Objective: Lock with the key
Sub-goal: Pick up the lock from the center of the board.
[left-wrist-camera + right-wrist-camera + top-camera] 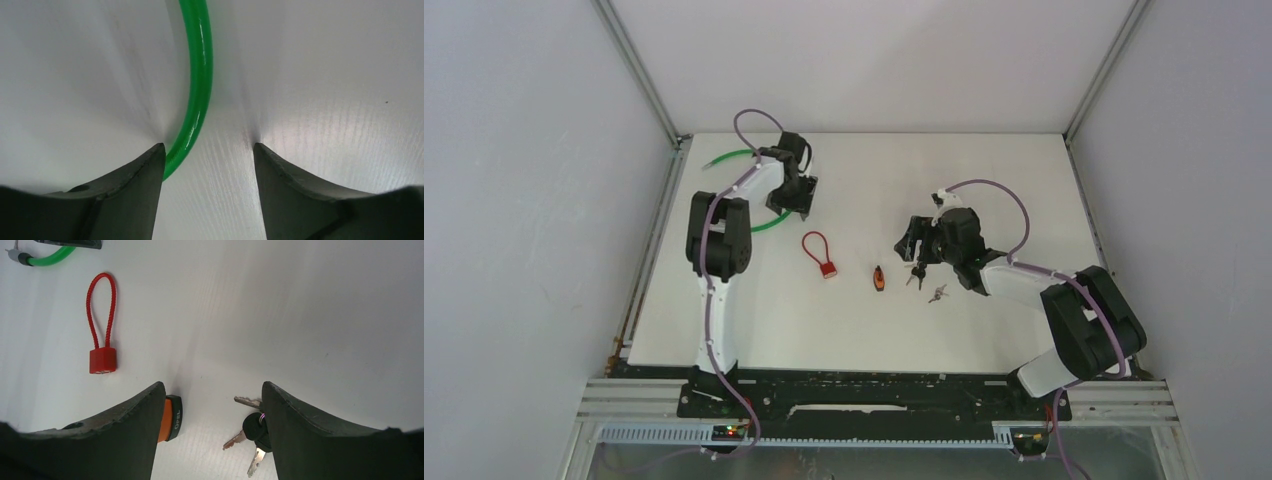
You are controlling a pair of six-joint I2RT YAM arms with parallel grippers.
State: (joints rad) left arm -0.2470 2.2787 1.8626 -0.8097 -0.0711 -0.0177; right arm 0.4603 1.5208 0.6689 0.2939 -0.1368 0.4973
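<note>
A red cable padlock (828,269) lies left of the table's middle; it also shows in the right wrist view (102,360). An orange and black lock piece marked OPEL (879,279) lies to its right, partly behind my right gripper's left finger (172,417). A bunch of keys (936,293) with black heads (252,432) lies by the right finger. My right gripper (911,245) (212,385) is open and empty, hovering above the lock piece and the keys. My left gripper (799,200) (207,147) is open, low over the table.
A green cable (729,157) curves round the left gripper at the back left. In the left wrist view it (199,75) runs down to the inner edge of the left fingertip. White enclosure walls surround the table (984,180).
</note>
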